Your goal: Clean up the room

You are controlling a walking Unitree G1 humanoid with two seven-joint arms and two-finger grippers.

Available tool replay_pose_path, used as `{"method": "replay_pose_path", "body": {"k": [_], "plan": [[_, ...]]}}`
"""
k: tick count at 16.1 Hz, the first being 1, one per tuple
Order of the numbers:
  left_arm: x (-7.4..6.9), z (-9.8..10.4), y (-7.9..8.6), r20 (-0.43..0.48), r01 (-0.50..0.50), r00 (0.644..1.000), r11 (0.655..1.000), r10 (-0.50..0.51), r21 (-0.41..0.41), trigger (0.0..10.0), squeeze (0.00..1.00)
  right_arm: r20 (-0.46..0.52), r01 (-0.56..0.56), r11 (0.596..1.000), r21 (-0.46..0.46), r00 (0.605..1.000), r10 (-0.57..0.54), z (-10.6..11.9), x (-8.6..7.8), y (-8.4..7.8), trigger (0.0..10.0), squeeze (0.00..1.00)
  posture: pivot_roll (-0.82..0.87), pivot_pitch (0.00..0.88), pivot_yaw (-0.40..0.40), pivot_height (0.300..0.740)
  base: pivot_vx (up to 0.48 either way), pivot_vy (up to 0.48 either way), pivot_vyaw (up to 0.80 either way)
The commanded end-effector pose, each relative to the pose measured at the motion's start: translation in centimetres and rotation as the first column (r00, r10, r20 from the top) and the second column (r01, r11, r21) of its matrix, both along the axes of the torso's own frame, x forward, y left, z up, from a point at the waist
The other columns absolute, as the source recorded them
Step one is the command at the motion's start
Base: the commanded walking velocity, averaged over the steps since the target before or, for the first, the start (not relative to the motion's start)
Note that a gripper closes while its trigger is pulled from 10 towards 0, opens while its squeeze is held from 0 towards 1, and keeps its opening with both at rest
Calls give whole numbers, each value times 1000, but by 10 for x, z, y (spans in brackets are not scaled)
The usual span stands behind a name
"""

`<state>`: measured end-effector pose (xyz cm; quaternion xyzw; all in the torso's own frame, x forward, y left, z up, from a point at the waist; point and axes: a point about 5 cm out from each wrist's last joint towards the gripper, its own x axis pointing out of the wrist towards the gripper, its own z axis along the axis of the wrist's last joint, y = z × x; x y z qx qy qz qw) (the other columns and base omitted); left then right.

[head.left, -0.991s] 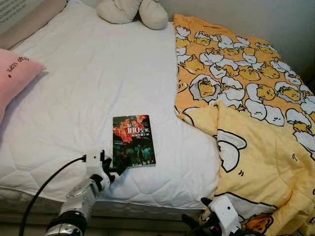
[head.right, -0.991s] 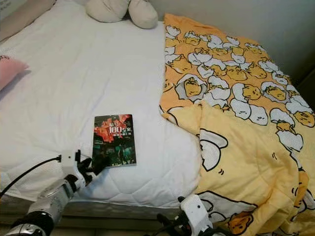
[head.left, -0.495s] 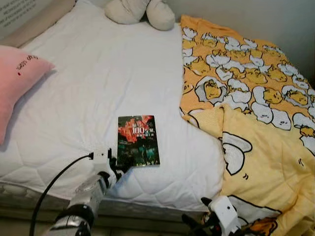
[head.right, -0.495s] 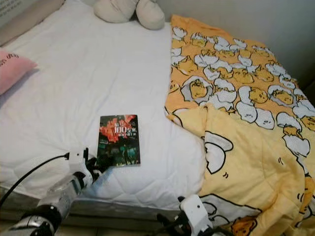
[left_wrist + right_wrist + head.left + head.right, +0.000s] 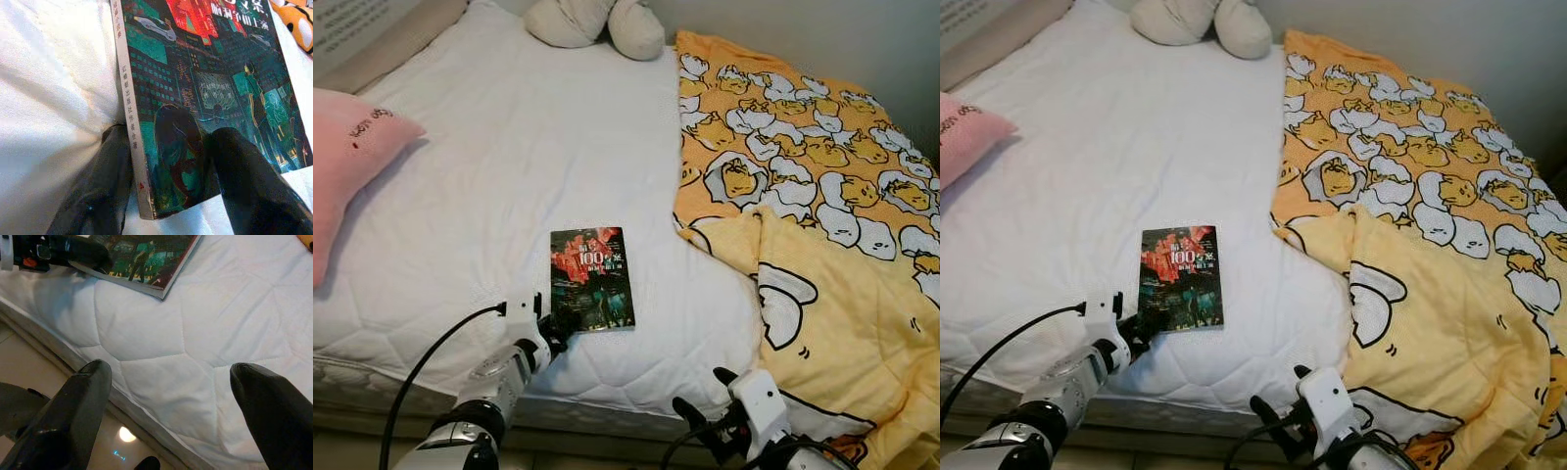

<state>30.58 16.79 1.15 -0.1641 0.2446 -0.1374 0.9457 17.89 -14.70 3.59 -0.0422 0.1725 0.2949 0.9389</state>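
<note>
A book (image 5: 591,277) with a dark red-and-green cover lies flat on the white mattress (image 5: 509,137), close to the bed's front edge. My left gripper (image 5: 556,326) is at the book's near left corner. In the left wrist view one black finger (image 5: 244,181) rests on the cover, and the other finger (image 5: 98,186) is pressed into the mattress beneath the spine, with the gripper (image 5: 168,142) still open astride the book's edge. My right gripper (image 5: 703,392) hangs open in front of the bed edge, with nothing between its fingers (image 5: 73,406).
A yellow blanket (image 5: 822,225) printed with cartoon figures covers the bed's right side and hangs over the front. A pink pillow (image 5: 347,157) lies at the left. A cream plush toy (image 5: 597,22) sits at the head. Tiled floor (image 5: 29,367) runs below the bed edge.
The camera has shifted slightly, moving the whole scene. My left gripper stays at the book's corner. My right gripper has come up a little further into view.
</note>
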Motion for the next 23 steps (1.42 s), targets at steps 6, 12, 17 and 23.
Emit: {"method": "replay_pose_path", "body": {"k": [6,12,17,23], "plan": [[8,11,-32,86,133,988,988,-127,-72,0,0,2,48,999,2,999,-48,2,1,-3,10000,0,42,116,-127,740,0,0,0],[33,60,-2,338,105,936,994,-98,-3,0,0,64,94,995,27,993,-96,5,24,3,10000,0,104,32,-66,740,0,0,0],[27,93,-33,514,233,808,958,-287,169,0,0,276,310,943,122,902,-333,43,78,-7,10000,0,155,0,-8,740,0,0,0],[45,108,-10,540,-160,841,962,15,223,10000,0,363,479,850,220,768,-527,64,107,-22,10000,0,173,0,-25,740,0,160,218]]}}
